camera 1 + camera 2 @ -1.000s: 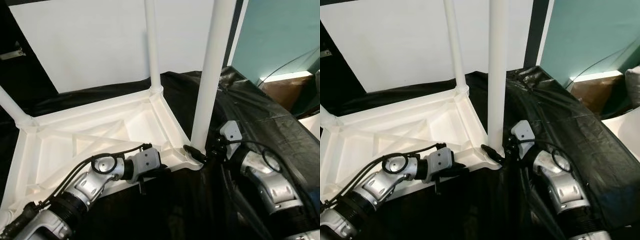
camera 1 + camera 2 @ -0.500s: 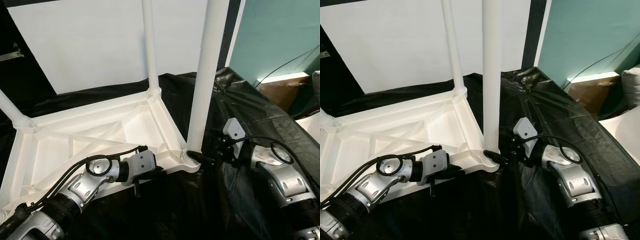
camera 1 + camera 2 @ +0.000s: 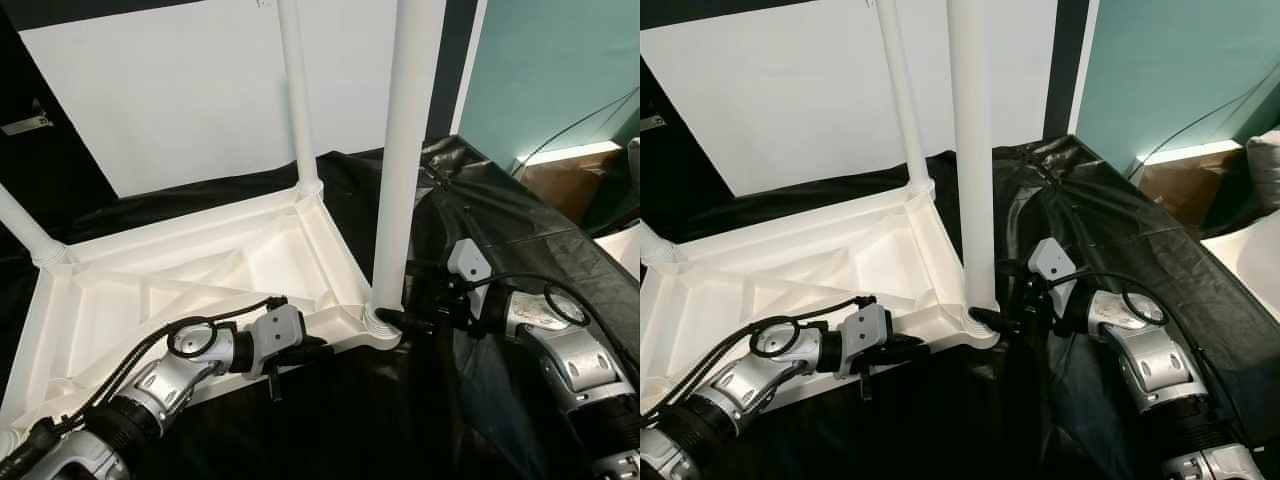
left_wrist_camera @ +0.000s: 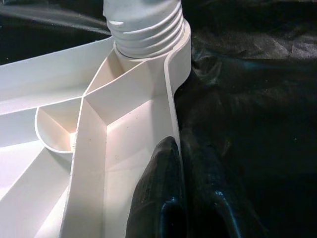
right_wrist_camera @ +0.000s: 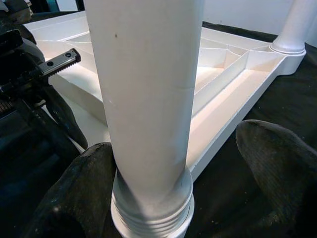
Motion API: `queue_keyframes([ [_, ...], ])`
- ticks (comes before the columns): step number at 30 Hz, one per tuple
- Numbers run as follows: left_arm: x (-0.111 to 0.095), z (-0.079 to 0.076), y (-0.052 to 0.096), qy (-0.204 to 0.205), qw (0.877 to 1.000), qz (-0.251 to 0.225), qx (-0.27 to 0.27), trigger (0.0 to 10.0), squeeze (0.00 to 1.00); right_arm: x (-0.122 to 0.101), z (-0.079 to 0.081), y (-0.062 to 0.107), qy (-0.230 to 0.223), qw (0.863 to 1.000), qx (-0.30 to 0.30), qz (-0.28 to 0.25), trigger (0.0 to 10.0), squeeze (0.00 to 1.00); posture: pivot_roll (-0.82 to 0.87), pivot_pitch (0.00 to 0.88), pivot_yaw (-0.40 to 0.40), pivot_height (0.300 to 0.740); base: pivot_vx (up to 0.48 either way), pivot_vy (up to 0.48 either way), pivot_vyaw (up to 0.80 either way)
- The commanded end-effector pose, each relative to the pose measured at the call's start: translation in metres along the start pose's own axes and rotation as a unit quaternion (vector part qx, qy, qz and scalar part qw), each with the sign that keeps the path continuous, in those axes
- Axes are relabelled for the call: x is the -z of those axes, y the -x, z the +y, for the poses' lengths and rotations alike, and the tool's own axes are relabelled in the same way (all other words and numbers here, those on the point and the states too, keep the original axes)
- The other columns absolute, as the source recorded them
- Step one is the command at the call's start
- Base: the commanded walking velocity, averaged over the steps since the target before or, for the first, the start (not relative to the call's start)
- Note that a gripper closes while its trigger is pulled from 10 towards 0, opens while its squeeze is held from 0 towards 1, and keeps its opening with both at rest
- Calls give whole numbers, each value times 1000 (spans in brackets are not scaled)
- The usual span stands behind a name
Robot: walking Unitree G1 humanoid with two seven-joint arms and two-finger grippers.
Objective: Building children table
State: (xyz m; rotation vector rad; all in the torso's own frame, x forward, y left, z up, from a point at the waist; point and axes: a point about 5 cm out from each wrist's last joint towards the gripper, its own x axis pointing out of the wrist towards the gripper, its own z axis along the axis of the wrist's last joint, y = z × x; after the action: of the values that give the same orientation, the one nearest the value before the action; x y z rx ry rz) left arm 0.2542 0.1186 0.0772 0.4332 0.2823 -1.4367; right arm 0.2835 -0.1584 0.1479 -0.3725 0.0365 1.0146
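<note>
A white plastic tabletop (image 3: 180, 270) lies upside down on a black sheet. Three white legs stand up from its corners: one at the far right (image 3: 296, 90), one at the left (image 3: 25, 230), and a thick one (image 3: 405, 150) at the near right corner. This near leg sits upright, with its threaded base (image 5: 151, 218) in the corner socket (image 4: 148, 34). My right gripper (image 3: 392, 315) is open around that base; one finger (image 5: 74, 193) touches the leg and the other (image 5: 277, 163) stands apart. My left gripper (image 4: 181, 158) is shut on the tabletop's front rim (image 4: 173, 109), a little left of that corner.
The black sheet (image 3: 520, 230) is crumpled and rises to the right of the table. A white panel (image 3: 170, 90) leans behind the table. At the far right are a teal wall (image 3: 560, 60), a brown box (image 3: 575, 180) and a loose cable.
The near right leg leaned to the right a second ago and now stands upright in its socket. The right arm has drawn back a little. The left gripper stays on the rim. The camera shifted slightly.
</note>
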Motion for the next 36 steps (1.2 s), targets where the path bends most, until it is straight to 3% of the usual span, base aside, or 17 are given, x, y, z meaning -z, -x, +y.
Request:
queue_keyframes([
  [1, 42, -58, -4, 77, 963, 62, 250, 10000, 290, 0, -6, -1, -2, 1000, 27, 2, 10000, 0, -47, 10, 37, 740, 0, 0, 0],
  [7, 38, -54, -7, 77, 971, 41, 225, 10000, 380, 0, -4, -6, -15, 999, 42, -12, 10000, 0, -44, 9, 34, 740, 0, 0, 0],
  [8, 35, -54, -5, 84, 970, 30, 228, 10000, 1000, 0, -2, -7, -20, 999, 44, -15, 10000, 0, -43, 9, 33, 740, 0, 0, 0],
  [13, 27, -55, 3, 90, 963, 20, 254, 10000, 1000, 2, 3, -9, -33, 998, 51, -21, 10000, 0, -45, 5, 34, 740, 0, 0, 0],
  [17, 24, -52, 3, 74, 967, 16, 243, 10000, 1000, 3, 3, -8, -34, 998, 53, -20, 10000, 0, -48, 4, 34, 740, 0, 0, 0],
  [20, 12, -46, 3, 70, 972, -23, 222, 10000, 969, 3, 2, -7, -35, 998, 56, -19, 10000, 0, -51, 3, 33, 740, 0, 0, 0],
  [21, 6, -42, 4, 69, 974, -39, 214, 10000, 761, 4, 1, -6, -34, 998, 57, -17, 10000, 0, -52, 2, 32, 740, 0, 0, 0],
  [22, 2, -40, 5, 68, 974, -48, 210, 10000, 761, 4, 1, -6, -34, 998, 57, -16, 10000, 0, -52, 2, 32, 740, 0, 0, 0],
  [23, -3, -36, 6, 66, 976, -61, 199, 10000, 659, 4, 1, -6, -34, 998, 57, -15, 10000, 0, -51, 1, 30, 740, 0, 0, 0],
  [24, -3, -36, 6, 66, 976, -61, 199, 10000, 659, 4, 1, -6, -34, 998, 57, -15, 10000, 0, -51, 1, 30, 740, 0, 0, 0],
  [25, -3, -35, 6, 65, 977, -61, 195, 10000, 576, 5, 0, -6, -34, 998, 57, -14, 10000, 0, -50, 0, 29, 740, 0, 0, 0],
  [34, 4, -35, 5, 70, 978, -41, 194, 10000, 565, 5, 1, -8, -28, 999, 40, -9, 10000, 0, -51, 0, 30, 740, 0, 0, 0],
  [36, 10, -38, 4, 72, 977, -27, 200, 10000, 573, 6, 5, -11, -11, 1000, 7, 6, 10000, 0, -50, 0, 31, 740, 0, 0, 0],
])
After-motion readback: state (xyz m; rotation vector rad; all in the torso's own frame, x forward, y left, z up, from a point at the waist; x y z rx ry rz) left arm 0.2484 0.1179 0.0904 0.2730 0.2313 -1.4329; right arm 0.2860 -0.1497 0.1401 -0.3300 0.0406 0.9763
